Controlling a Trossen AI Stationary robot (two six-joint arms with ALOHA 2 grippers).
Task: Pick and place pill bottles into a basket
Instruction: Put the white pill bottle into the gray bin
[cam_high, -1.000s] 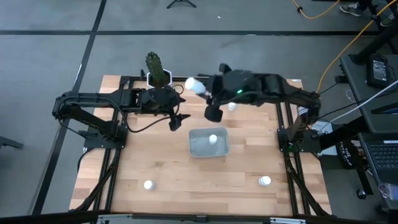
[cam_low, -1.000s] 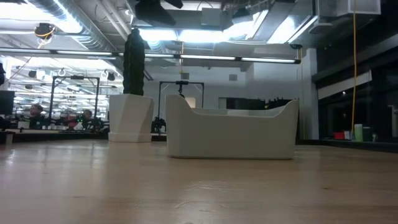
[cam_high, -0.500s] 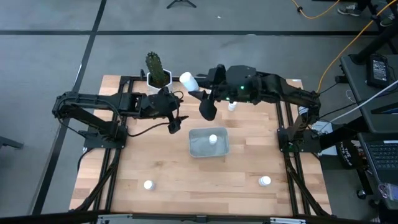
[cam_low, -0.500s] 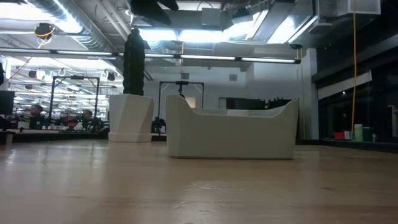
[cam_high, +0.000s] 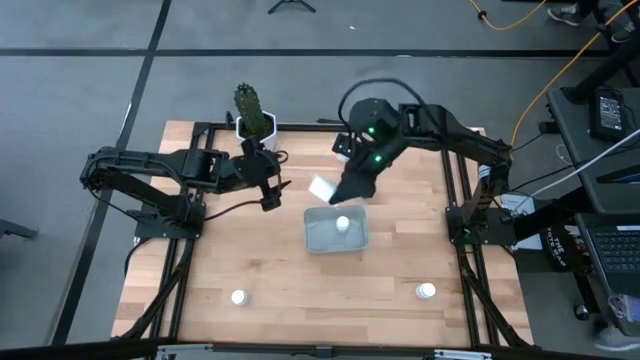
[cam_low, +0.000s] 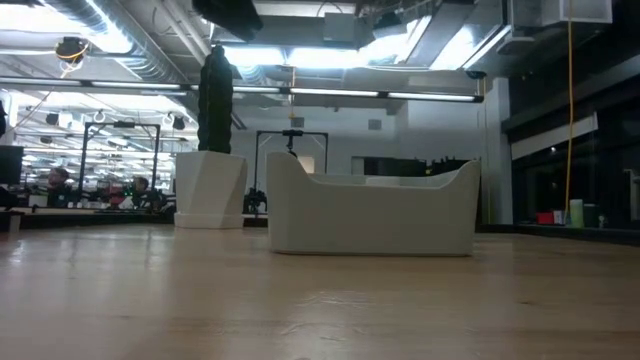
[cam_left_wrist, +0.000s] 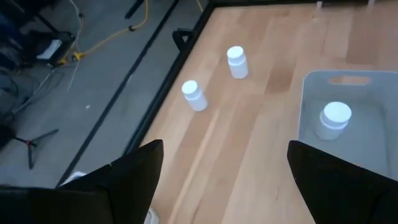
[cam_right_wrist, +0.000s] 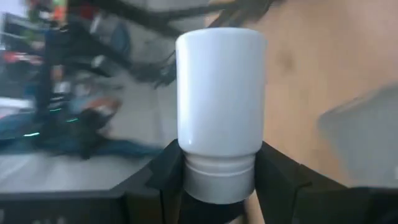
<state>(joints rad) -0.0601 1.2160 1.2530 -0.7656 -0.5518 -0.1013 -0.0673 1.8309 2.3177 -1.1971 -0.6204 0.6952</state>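
The right gripper (cam_high: 330, 188) pinches a pill bottle (cam_high: 322, 187) by its cap end, hovering at the basket's (cam_high: 357, 240) eleven o'clock rim, so releasing now might bounce it outside.

Nothing here can be read: the pill bottle (cam_right_wrist: 219, 99) close to the right wrist camera is plain white with no label, and the basket (cam_low: 372, 210) carries no markings either.

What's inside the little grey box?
One white pill bottle stands inside the basket. The right gripper, holding another bottle, covers part of the basket's far rim; nothing else shows.
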